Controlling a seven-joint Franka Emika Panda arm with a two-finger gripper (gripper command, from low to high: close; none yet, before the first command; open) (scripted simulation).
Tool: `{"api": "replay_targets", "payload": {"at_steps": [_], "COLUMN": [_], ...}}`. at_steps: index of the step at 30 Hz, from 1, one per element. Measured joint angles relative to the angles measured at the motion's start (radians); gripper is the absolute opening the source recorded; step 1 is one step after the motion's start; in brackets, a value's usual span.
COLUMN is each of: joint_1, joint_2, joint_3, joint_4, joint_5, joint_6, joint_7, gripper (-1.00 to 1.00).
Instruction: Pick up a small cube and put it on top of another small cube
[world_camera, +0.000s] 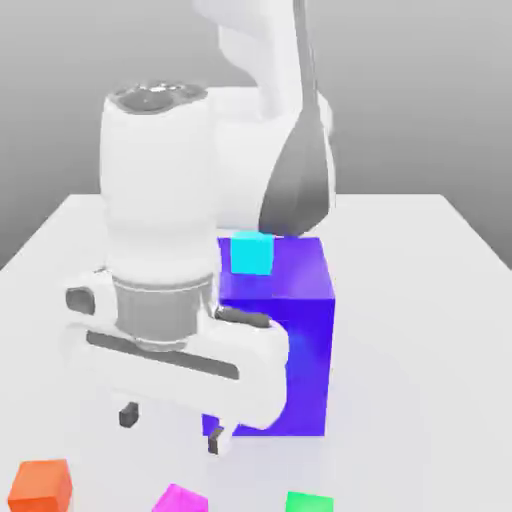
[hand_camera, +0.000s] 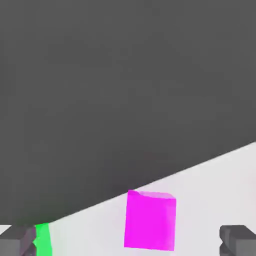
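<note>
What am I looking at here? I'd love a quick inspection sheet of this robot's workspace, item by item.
Surface: white table, flat, bare where visible.
Job's things: small magenta cube and small green cube sit apart on the table near the exterior view's lower edge; neither is stacked or held.
Clutter: orange cube on the table; big blue-purple cube with a cyan cube on top.
Grippers: gripper open, pointing down above the table, holding nothing; the magenta cube lies between its fingertips in the hand view.
Cables: nothing seen.
Surroundings: plain grey backdrop, nothing else seen.
</note>
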Motion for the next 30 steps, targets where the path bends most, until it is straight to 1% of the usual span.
{"api": "replay_targets", "payload": {"at_steps": [2, 6, 7, 13, 18, 21, 27, 28, 30], "joint_1": [-0.006, -0.012, -0.013, -0.014, -0.011, 0.01, 0.062, 0.07, 0.08], "joint_2": [0.072, 0.218, 0.239, 0.249, 0.113, 0.06, -0.006, -0.005, 0.04], "joint_3": [-0.001, 0.005, 0.006, 0.007, 0.003, 0.038, 0.144, 0.157, 0.16], "joint_4": [0.003, 0.03, 0.034, 0.037, 0.007, 0.005, 0.017, 0.019, 0.023], "joint_5": [0.01, 0.02, 0.021, 0.021, 0.013, -0.015, -0.062, -0.068, -0.086], "joint_6": [0.029, 0.133, 0.149, 0.158, 0.051, 0.0, -0.081, -0.083, -0.043], "joint_7": [0.006, 0.004, 0.003, 0.004, 0.009, -0.063, -0.28, -0.308, -0.32], "gripper": [0.0, 0.0, -1.0, -1.0, -1.0, -1.0, -1.0, -1.0, -1.0]}}
